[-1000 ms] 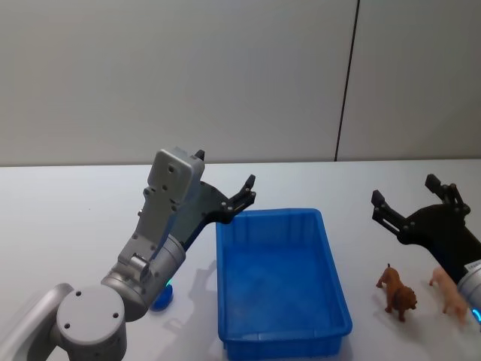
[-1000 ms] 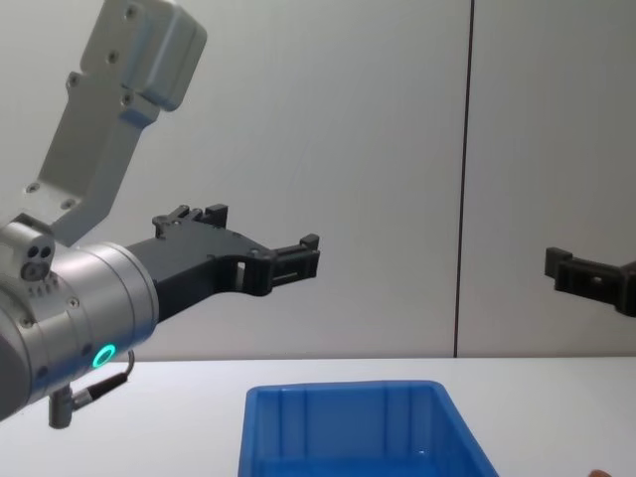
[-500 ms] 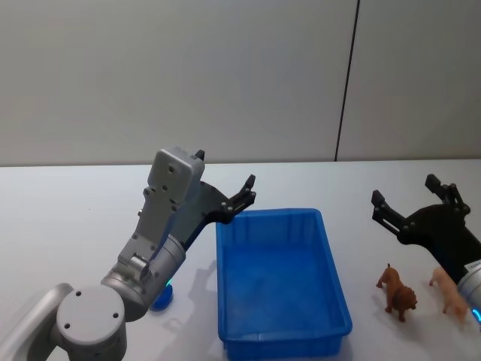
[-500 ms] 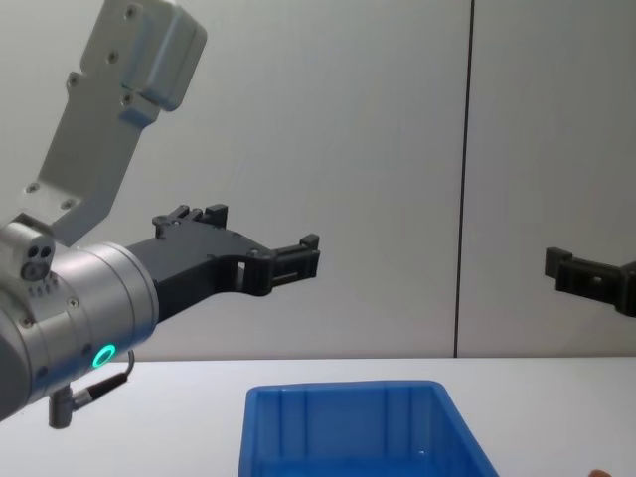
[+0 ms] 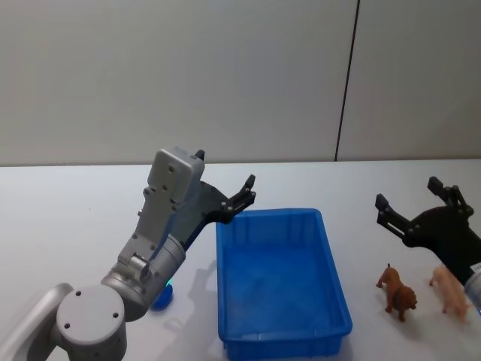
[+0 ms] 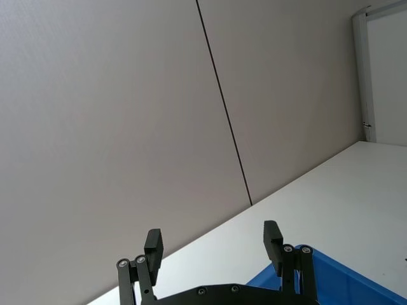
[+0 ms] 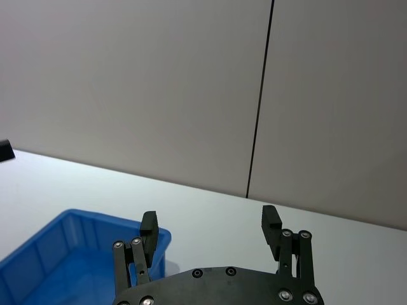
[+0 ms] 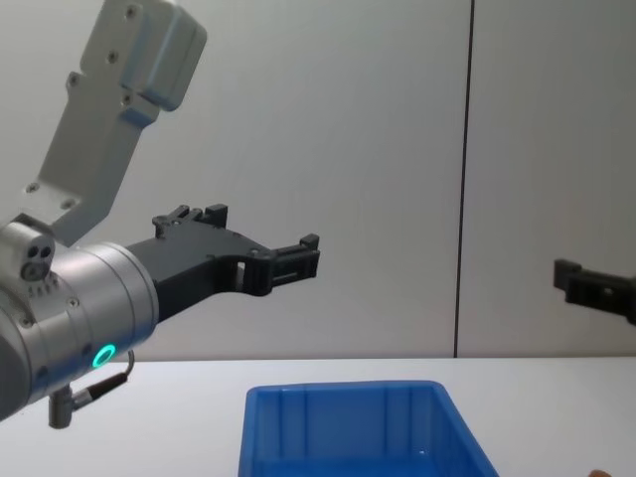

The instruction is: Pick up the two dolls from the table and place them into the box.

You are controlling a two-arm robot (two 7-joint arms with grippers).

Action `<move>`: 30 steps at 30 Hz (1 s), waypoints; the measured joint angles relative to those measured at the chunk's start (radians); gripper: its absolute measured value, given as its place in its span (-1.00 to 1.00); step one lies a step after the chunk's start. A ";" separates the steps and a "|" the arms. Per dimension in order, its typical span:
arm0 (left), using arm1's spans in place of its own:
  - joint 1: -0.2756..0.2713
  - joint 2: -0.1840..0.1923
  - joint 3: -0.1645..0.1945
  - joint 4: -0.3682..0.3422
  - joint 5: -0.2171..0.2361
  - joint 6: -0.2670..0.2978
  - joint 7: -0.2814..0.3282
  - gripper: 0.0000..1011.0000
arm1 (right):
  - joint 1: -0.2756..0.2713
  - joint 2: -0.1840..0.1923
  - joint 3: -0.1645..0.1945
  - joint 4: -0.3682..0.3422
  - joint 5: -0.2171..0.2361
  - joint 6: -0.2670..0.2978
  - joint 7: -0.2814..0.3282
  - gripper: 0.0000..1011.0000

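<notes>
Nothing done yet; box (image 5: 282, 347) sat empty mid-table, near the front edge; both dolls stood on the table (image 5: 75, 218) toward its front-right corner, brown doll (image 5: 397, 292) nearer the box, peach doll (image 5: 449, 289) beside it toward the right edge. Right gripper (image 5: 408, 194) hovered above & behind them, fingers spread wide, holding nothing; left gripper (image 5: 242, 195) hung by the box's far-left corner, fingers also apart, empty. Left to do, imo: grasp each doll, lift over the rim, release inside; i.e. the whole job.
</notes>
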 joint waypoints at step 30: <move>0.000 0.000 0.000 0.000 0.000 0.000 0.000 0.98 | -0.058 0.111 0.070 0.080 0.034 0.136 0.080 0.98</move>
